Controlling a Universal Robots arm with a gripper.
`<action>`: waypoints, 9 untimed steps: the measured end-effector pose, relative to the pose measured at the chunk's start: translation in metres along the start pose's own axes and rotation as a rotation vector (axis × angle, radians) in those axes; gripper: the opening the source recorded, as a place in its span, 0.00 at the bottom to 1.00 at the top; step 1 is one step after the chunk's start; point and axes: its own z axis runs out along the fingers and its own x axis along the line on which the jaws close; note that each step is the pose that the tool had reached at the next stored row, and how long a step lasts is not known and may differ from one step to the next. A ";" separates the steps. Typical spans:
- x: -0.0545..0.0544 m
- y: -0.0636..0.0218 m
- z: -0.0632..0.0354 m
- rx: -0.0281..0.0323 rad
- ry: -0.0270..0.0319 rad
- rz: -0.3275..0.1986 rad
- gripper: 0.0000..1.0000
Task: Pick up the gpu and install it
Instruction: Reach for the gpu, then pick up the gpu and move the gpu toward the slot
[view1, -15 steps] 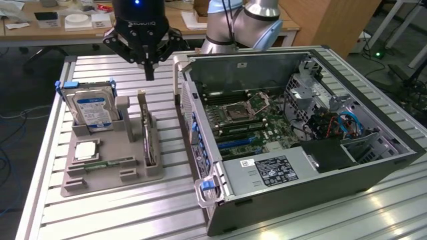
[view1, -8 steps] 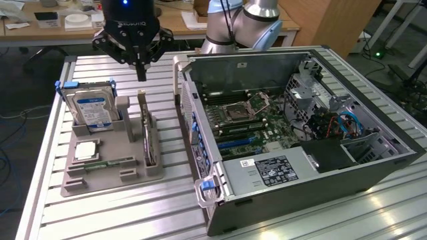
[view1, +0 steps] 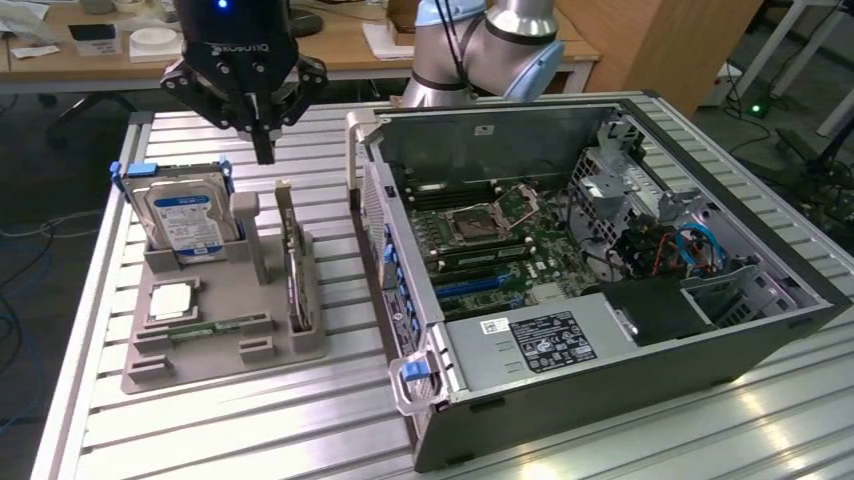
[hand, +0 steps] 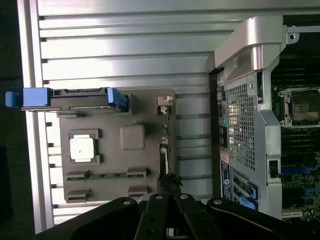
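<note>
The gpu (view1: 299, 285) stands on edge in a slot of the grey holder tray (view1: 234, 290), its pale bracket end toward the back. My gripper (view1: 264, 150) hangs in the air above and just behind that bracket end, fingers shut with nothing between them. In the wrist view the gpu (hand: 164, 150) appears edge-on as a thin strip along the tray (hand: 132, 115), and the shut gripper (hand: 169, 182) sits over one end of it. The open computer case (view1: 601, 270) lies on the exterior view's right with its motherboard exposed.
On the tray, a silver blue-labelled hard drive (view1: 187, 220) with blue handles stands upright, with a CPU chip (view1: 174, 300) and a green memory stick (view1: 214, 328) nearer the front. The slatted aluminium table (view1: 267, 420) carries everything. Desks stand behind.
</note>
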 end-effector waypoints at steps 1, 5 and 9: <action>0.002 -0.0001 -0.0001 0.0000 0.0000 0.000 0.10; 0.004 -0.0003 -0.0001 0.0000 0.0000 0.000 0.10; 0.004 -0.0003 -0.0001 0.0000 0.0000 0.000 0.10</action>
